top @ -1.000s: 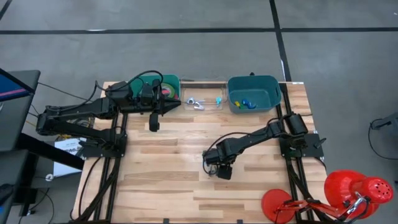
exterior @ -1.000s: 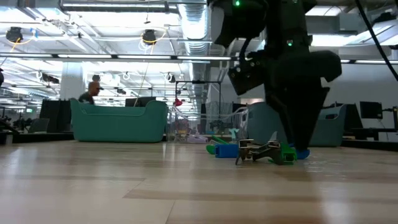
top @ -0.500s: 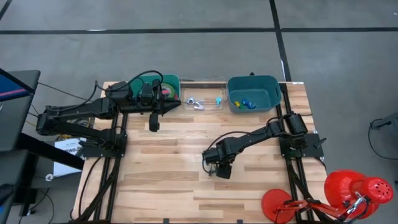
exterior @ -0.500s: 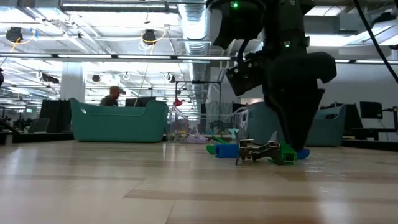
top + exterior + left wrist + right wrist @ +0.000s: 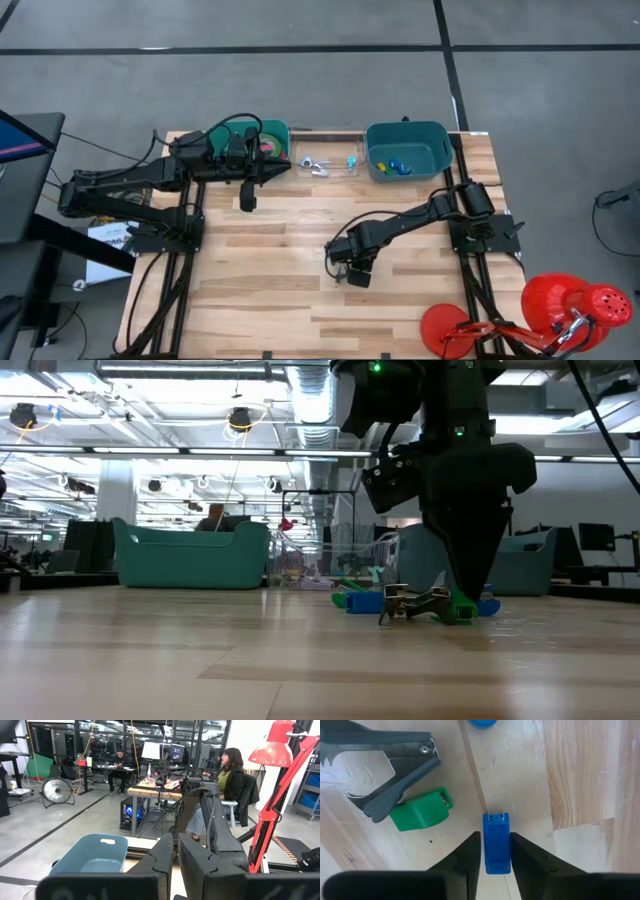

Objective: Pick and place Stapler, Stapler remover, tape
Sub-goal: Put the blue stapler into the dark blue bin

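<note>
A small blue stapler point(image 5: 496, 842) lies flat on the wooden table point(image 5: 280, 300) with my right gripper point(image 5: 495, 851) shut on it; the gripper points down near the table's middle point(image 5: 352, 272). Beside it lie a grey-jawed stapler remover point(image 5: 390, 765) and a green piece point(image 5: 420, 810), also visible in the low view as the remover point(image 5: 415, 603) and the green piece point(image 5: 460, 607). Tape rolls point(image 5: 268, 140) sit in the teal bin at the far left. My left gripper point(image 5: 283, 168) hangs shut and level beside that bin, touching nothing. My right gripper pinches the blue stapler's two long sides point(image 5: 486, 845) between its two fingers point(image 5: 470, 855). The fingers come from above, pointing down, and lie across the stapler near one end. The stapler lies flat on the table.
A clear tray point(image 5: 325, 160) with small items and a teal bin point(image 5: 405, 150) holding blue and yellow pieces stand along the far edge. A blue round piece point(image 5: 482, 722) lies just past the stapler. A red lamp point(image 5: 560, 310) stands at the near right corner.
My right gripper has stayed in place and drawn its fingers together, from wide apart onto the blue stapler's sides. The stapler and the pieces beside it have not moved.
</note>
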{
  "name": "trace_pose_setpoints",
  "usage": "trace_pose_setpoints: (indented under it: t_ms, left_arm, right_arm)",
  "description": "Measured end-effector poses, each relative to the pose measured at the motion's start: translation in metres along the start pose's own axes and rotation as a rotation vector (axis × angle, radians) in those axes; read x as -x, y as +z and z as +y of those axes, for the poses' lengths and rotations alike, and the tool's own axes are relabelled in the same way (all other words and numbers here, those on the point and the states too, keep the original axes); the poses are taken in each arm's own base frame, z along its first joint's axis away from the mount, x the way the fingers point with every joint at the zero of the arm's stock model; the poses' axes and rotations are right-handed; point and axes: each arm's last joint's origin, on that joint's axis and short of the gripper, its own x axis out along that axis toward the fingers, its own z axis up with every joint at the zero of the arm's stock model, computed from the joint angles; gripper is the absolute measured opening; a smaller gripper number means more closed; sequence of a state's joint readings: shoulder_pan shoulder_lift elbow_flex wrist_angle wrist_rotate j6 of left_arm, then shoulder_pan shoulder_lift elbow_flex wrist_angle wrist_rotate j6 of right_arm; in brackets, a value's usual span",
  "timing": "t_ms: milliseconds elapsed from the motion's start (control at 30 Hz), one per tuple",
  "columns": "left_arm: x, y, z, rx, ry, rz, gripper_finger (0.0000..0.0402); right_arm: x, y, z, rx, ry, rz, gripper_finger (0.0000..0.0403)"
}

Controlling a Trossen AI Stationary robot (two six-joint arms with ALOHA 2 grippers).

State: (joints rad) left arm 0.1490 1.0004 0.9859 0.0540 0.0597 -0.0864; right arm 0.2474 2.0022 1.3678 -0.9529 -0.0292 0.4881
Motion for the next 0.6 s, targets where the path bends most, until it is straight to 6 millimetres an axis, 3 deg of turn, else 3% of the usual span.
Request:
trace_pose_setpoints:
  t_ms: [600]
  left_arm:
    - [0.0000, 0.0000, -0.0001, 0.000, 0.000, 0.000, 0.0021]
  right_arm:
    - [0.0007, -0.0004, -0.0001, 0.027, 0.001, 0.000, 0.0069]
